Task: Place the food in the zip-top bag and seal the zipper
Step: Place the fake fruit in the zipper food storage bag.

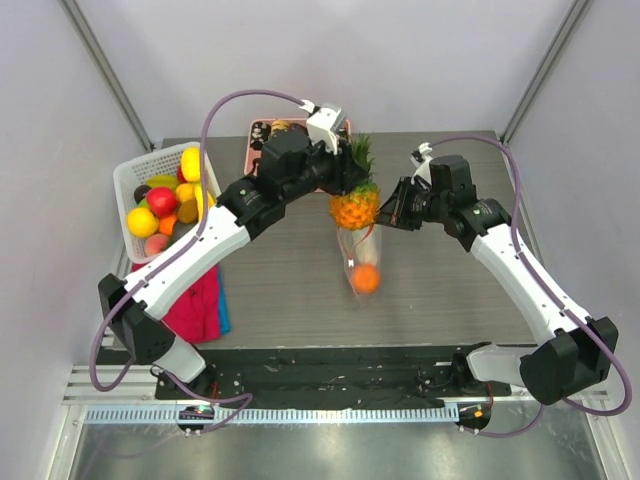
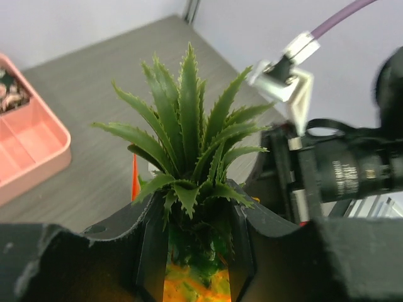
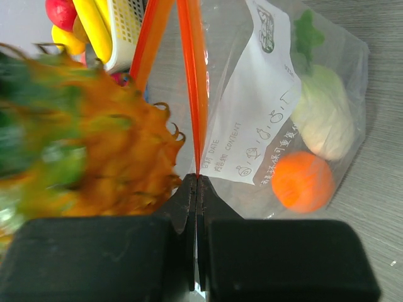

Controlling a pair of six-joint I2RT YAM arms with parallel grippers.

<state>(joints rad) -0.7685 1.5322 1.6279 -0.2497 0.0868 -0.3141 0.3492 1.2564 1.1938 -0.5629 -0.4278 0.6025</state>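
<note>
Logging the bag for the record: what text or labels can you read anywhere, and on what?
"DATE CONTENT": printed on the white label panel of the zip-top bag.
Marks and small print beside it: unreadable.
Print on the black lens barrel, left wrist view: too blurred.

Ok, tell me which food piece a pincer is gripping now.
The pineapple: the left pincer clamps it just under its green crown. The radish and the orange ball lie loose in the bag, whose zipper the right pincer pinches.
</note>
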